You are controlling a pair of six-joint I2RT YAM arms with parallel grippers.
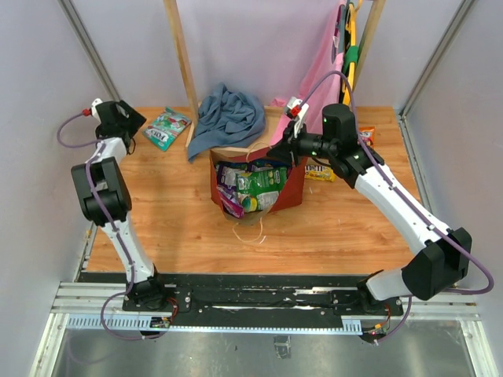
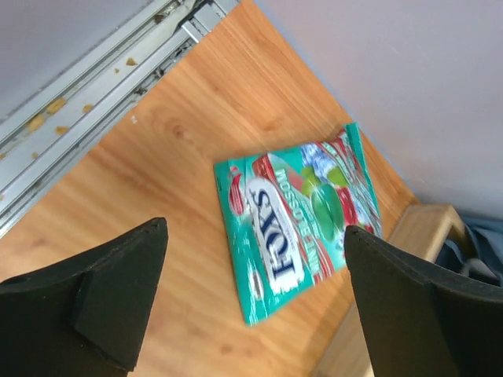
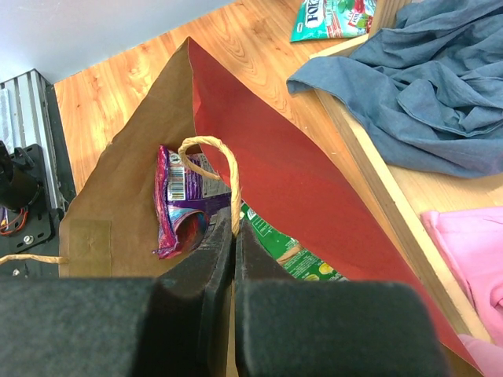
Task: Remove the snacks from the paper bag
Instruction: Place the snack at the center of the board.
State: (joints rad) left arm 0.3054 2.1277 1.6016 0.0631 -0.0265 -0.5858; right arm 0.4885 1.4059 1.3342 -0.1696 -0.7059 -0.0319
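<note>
left claw (image 2: 253, 236): fingers wide apart, holding nothing, hovering over the far-left corner of the table (image 1: 181, 228)

teal packet (image 2: 299, 216): lying flat on the wood right under that open claw, not touched by either finger, well away from the bag. I'd call that one delivered

right claw (image 3: 234, 236): fingers pressed together, pinched on the paper bag's twine handle (image 3: 228, 169). Looks like I'm holding the mouth open, not grabbing a snack

paper bag position: middle of the table, just in front of the blue-grey cloth (image 1: 229, 114), mouth gaping toward the camera

out so far: the teal one, plus a yellow M&M's packet (image 1: 318, 174) just right of the bag and an orange packet (image 1: 367, 136) further back on the right

left inside: plenty tbh. A purple packet (image 3: 182, 200) sits against the brown inner wall, a green packet (image 1: 263, 182) on top of the pile, more shiny stuff under them that I can't count

progress guess: early-ish, three out and most of the load to go

next, probably: left claw goes back to the bag mouth for another packet while the right one keeps it open
</note>
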